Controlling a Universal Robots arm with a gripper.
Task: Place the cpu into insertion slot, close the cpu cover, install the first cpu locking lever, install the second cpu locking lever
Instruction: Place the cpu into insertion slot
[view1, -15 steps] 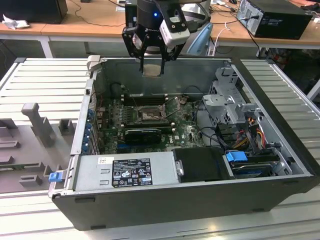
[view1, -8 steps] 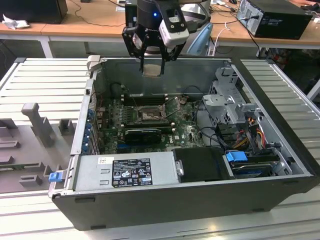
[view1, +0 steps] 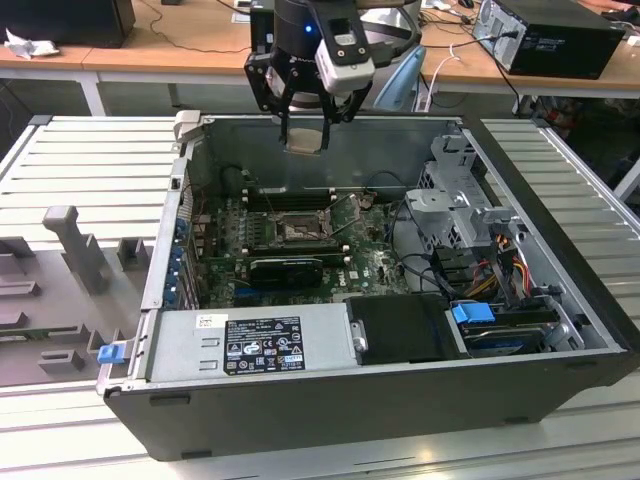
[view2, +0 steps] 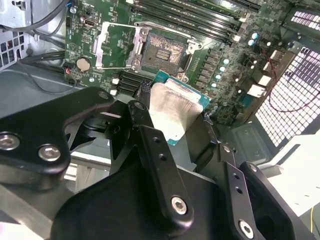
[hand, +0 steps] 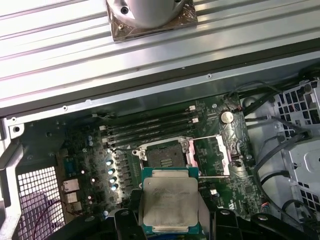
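End effector (view1: 305, 128) clenched on the cpu (view1: 303, 140), one finger on each of two opposite edges; chip was carried flat with the pale metal face turned up toward the wrist cameras, green border showing round it in both wrist views. In the exterior view the cpu hung in the air in front of the far wall of the open computer case (view1: 330, 400), well apart from the motherboard (view1: 370, 250). The insertion slot (hand: 162, 152) was uncovered, greyish contact field exposed, nothing seated in it. The cpu cover (hand: 212, 155) was swung open and sat just beside the slot, on the side away from the row of blue-topped capacitors (hand: 110, 172). Long black memory slots (hand: 150, 127) ran beside the socket. Case rested on a ribbed grey counter (view1: 100, 160).
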